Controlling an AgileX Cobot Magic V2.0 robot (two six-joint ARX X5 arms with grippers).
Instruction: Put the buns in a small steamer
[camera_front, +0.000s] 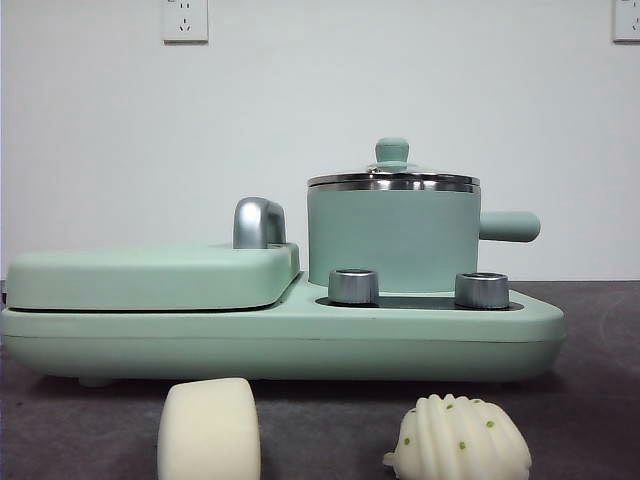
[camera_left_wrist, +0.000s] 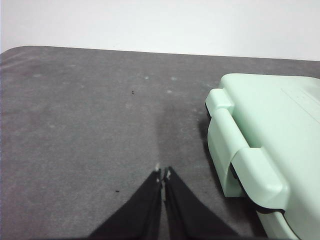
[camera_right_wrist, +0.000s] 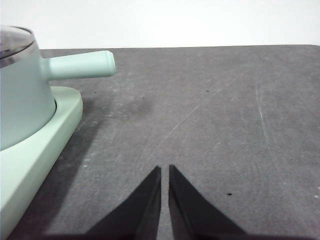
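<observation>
Before steel-rimmed steamer (camera_front: 392, 236), smooth bun (camera_front: 209, 430), ridged bun (camera_front: 459, 439)

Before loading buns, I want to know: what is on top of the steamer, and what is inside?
A lid with a green knob covers the steamer. Its inside is hidden.

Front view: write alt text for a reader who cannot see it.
A lidded small steamer stands on a mint-green cooker beside its closed griddle section. On the dark table in front lie a smooth cream bun and a ridged green-flecked bun. No hand shows.
</observation>
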